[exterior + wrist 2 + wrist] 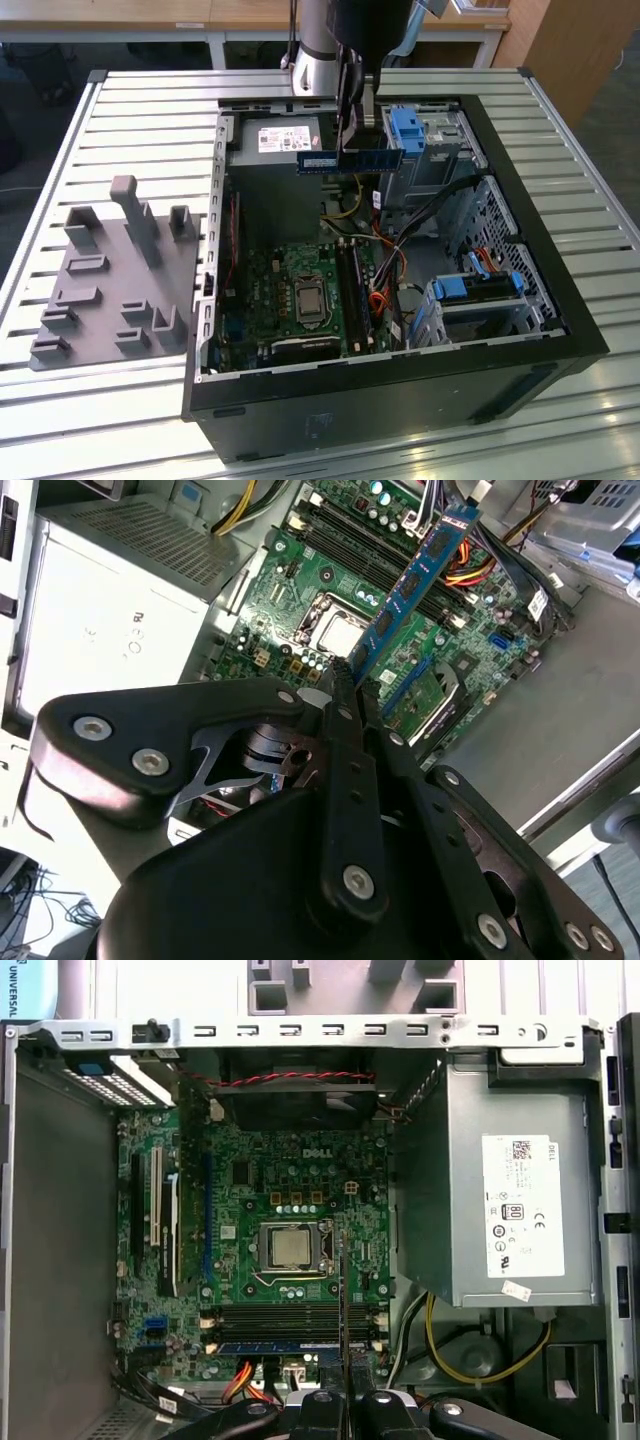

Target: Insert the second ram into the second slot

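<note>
My gripper (362,135) hangs above the open computer case, shut on the second ram (350,160), a thin blue stick with a white label. In the exterior view the stick is level, over the power supply end of the case and well above the motherboard (270,300). In the second wrist view the ram (415,580) sticks out from the fingertips (345,680) over the board. Seen edge-on in the first wrist view, the ram (343,1300) crosses the black memory slots (290,1318) beside the processor (290,1247). One slot holds another blue stick (280,1347).
The grey power supply (500,1190) fills one end of the case. Blue-handled drive cages (480,290) and loose orange, yellow and black cables (385,275) sit on the exterior view's right. A grey fixture plate (110,290) with upright pegs lies left of the case on the slatted table.
</note>
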